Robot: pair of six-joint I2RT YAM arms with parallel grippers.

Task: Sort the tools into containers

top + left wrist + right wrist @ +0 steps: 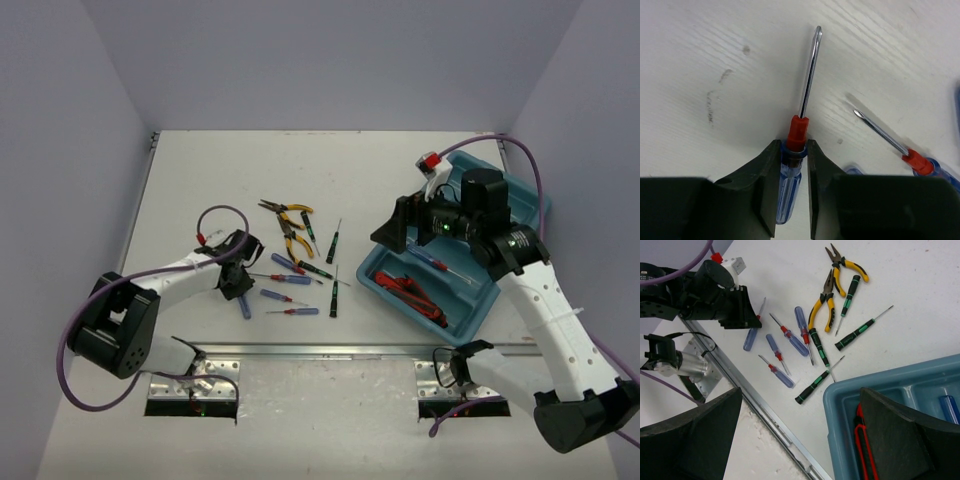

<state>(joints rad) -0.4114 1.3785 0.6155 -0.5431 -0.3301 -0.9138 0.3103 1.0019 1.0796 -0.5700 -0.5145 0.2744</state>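
My left gripper (238, 287) is low on the table, shut on a blue-handled screwdriver (790, 180) with a red collar; the screwdriver lies flat, shaft pointing away from the jaws. Another blue screwdriver (920, 161) lies just right of it. Yellow-handled pliers (291, 226), black-green screwdrivers (333, 292) and more blue screwdrivers (297, 311) lie mid-table; they also show in the right wrist view (822, 307). The teal tray (372, 277) holds red-handled pliers (420, 296) and a blue screwdriver (432, 258). My right gripper (801, 390) is wide open and empty above the tray's near-left corner (840, 390).
A metal rail (330, 350) runs along the table's front edge, with the arm mounting plates (195, 385) in front of it. Purple cables (222, 212) loop off both arms. White walls close the left, back and right sides.
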